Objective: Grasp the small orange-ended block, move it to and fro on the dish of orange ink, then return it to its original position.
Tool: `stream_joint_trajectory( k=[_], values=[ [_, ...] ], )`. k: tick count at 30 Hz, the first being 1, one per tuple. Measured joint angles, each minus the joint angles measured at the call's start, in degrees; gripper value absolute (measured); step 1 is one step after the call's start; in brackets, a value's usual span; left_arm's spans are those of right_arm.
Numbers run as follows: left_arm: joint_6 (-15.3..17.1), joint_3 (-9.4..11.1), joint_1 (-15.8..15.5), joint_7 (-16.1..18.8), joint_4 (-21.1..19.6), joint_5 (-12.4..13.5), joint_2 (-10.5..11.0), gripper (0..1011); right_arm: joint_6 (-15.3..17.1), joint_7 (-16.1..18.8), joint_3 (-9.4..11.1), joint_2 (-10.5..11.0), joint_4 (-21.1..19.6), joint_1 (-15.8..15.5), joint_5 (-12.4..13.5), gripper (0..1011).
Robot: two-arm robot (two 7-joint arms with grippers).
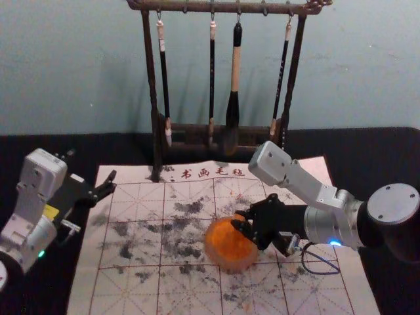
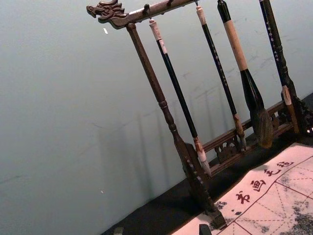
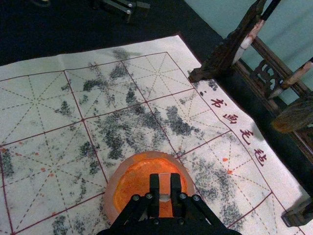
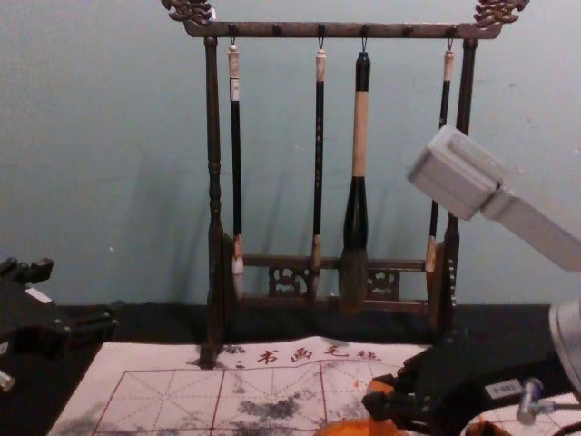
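My right gripper [image 1: 244, 220] reaches in over the orange ink dish [image 1: 230, 252] on the felt mat. It is shut on the small block [image 1: 239, 217], also seen as an orange end [image 4: 380, 400] in the chest view. In the right wrist view my right gripper [image 3: 165, 188] has the pale block [image 3: 165, 184] between its fingers, in front of the dish [image 3: 113, 196]; the block's lower end is hidden, so contact with the ink cannot be told. Off the mat's left edge, my left gripper [image 1: 92, 176] stays parked, open; its fingertips [image 2: 204, 228] stand apart in the left wrist view.
A dark wooden rack [image 4: 214, 182] with several hanging brushes stands behind the mat [image 1: 131, 230]. Ink smudges mark the mat. Under the right arm in the chest view, another orange patch [image 4: 487, 427] is partly hidden. A cable [image 1: 318, 270] loops below the right wrist.
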Motion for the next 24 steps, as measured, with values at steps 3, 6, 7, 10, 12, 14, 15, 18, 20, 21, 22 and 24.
stream_joint_trajectory(
  k=[3, 6, 7, 10, 12, 14, 15, 18, 20, 21, 22, 24],
  values=[
    [0.00, 0.00, 0.00, 0.00, 0.00, 0.00, 0.00, 1001, 0.15, 0.20, 0.09, 0.33, -0.66, -0.38, 0.04, 82],
    [0.00, 0.00, 0.00, 0.00, 0.00, 0.00, 0.00, 1001, 0.32, 0.50, 0.14, 0.66, -1.37, -0.73, 0.29, 82],
    [0.00, 0.00, 0.00, 0.00, 0.00, 0.00, 0.00, 1001, 0.38, 0.55, 0.14, 0.72, -1.53, -0.80, 0.35, 82],
    [0.00, 0.00, 0.00, 0.00, 0.00, 0.00, 0.00, 1001, 0.48, 0.67, 0.11, 0.91, -2.02, -1.02, 0.51, 82],
    [0.00, 0.00, 0.00, 0.00, 0.00, 0.01, 0.00, 1001, 0.53, 0.80, -0.04, 1.06, -2.49, -1.21, 0.63, 82],
    [0.00, 0.00, 0.00, 0.00, 0.00, 0.00, 0.00, 1002, 0.54, 0.88, -0.18, 1.10, -2.73, -1.25, 0.65, 82],
    [0.00, 0.00, 0.00, 0.00, 0.00, 0.00, 0.00, 1001, 0.54, 0.93, -0.26, 1.12, -2.87, -1.28, 0.66, 82],
    [0.00, 0.00, 0.00, 0.00, 0.00, 0.00, 0.00, 1001, 0.54, 1.19, -0.61, 1.20, -3.34, -1.32, 0.70, 82],
    [0.00, 0.00, 0.00, 0.00, 0.00, 0.00, 0.00, 1001, 0.50, 1.38, -0.82, 1.23, -3.61, -1.36, 0.78, 82],
    [0.00, 0.00, 0.00, 0.00, 0.00, 0.00, 0.00, 1001, 0.49, 1.43, -0.90, 1.22, -3.68, -1.36, 0.81, 82],
    [0.00, 0.00, 0.00, 0.00, 0.00, 0.00, 0.00, 1001, 0.46, 1.52, -1.07, 1.20, -3.79, -1.36, 0.87, 82],
    [0.00, 0.00, 0.00, 0.00, 0.00, 0.00, 0.00, 1001, 0.39, 1.58, -1.22, 1.16, -3.90, -1.35, 0.95, 82]
  ],
)
